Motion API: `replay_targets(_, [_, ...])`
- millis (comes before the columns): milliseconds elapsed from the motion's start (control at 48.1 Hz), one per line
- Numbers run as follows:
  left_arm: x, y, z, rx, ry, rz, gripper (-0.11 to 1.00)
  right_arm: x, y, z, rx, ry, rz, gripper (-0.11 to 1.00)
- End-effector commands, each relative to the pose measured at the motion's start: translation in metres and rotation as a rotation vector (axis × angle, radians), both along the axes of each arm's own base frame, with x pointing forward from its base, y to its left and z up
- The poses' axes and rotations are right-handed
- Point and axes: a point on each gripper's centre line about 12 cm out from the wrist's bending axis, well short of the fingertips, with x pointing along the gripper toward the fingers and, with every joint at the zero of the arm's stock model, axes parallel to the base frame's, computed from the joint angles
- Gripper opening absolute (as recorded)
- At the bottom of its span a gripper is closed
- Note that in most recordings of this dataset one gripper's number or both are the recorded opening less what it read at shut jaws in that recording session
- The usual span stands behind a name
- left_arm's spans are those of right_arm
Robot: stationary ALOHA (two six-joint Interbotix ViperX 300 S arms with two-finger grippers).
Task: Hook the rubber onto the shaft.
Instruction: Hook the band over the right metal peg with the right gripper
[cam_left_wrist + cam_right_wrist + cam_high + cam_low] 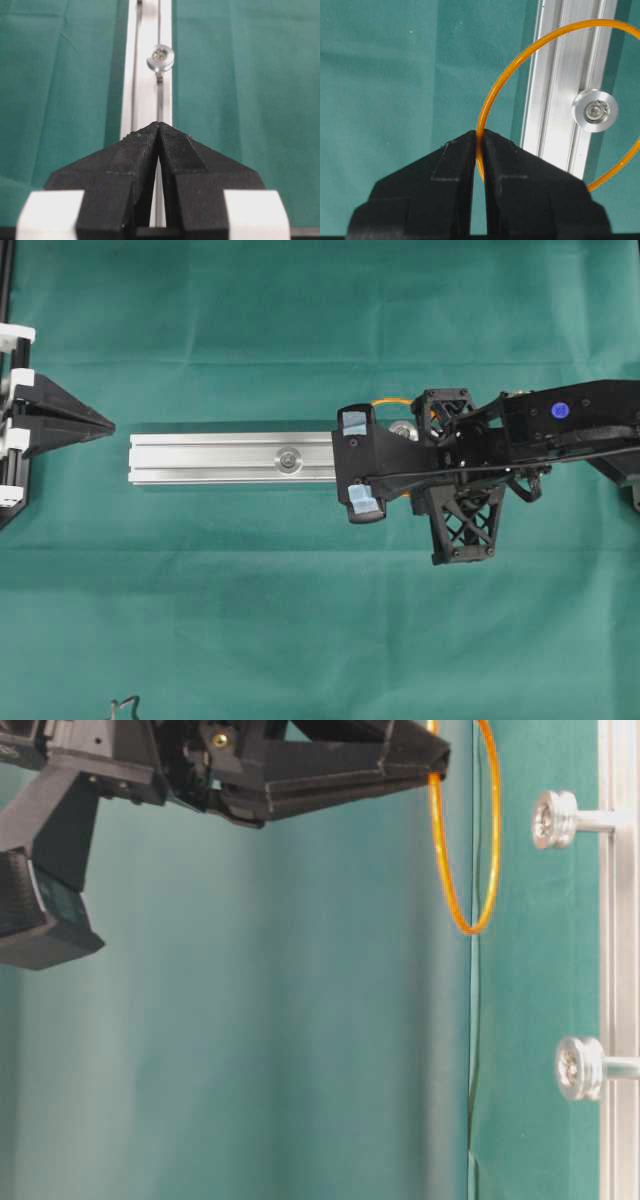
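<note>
My right claw (479,142), tips pinched on the rubber band (496,92), holds it above the rail (560,100). Carry step; next: drop loop over the shaft (595,110). Left claw (159,127) together, idle.

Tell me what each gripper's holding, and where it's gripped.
The right gripper pinches the rubber at one spot on its loop, between the fingertips. The left gripper is shut on nothing.

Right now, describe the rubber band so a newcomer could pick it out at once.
Start from the aluminium rail lying on the green cloth. Just above it the right gripper hangs shut, pinching the rubber band, a thin orange loop hanging free beside the silver shaft. It is the only orange thing here; everything around it is black, silver or green.
</note>
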Motion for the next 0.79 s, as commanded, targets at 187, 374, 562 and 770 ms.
replay_targets(187, [0.003, 0.0, 0.0081, 0.0, -0.018, 0.0, 0.0, -0.0014, -0.0004, -0.004, 0.002, -0.027, -0.004, 0.08])
replay_targets(374, [0.0031, 0.0, 0.0088, 0.0, -0.02, 0.0, 0.0, -0.0009, -0.0009, -0.0057, 0.002, -0.032, -0.006, 0.08])
replay_targets(562, [0.0031, 0.0, 0.0088, 0.0, -0.02, 0.0, 0.0, -0.0009, -0.0009, -0.0057, 0.002, -0.032, -0.006, 0.07])
replay_targets(770, [0.0031, 0.0003, 0.0088, 0.0, -0.02, 0.001, 0.0, -0.0011, -0.0006, -0.0051, 0.005, -0.033, -0.007, 0.08])
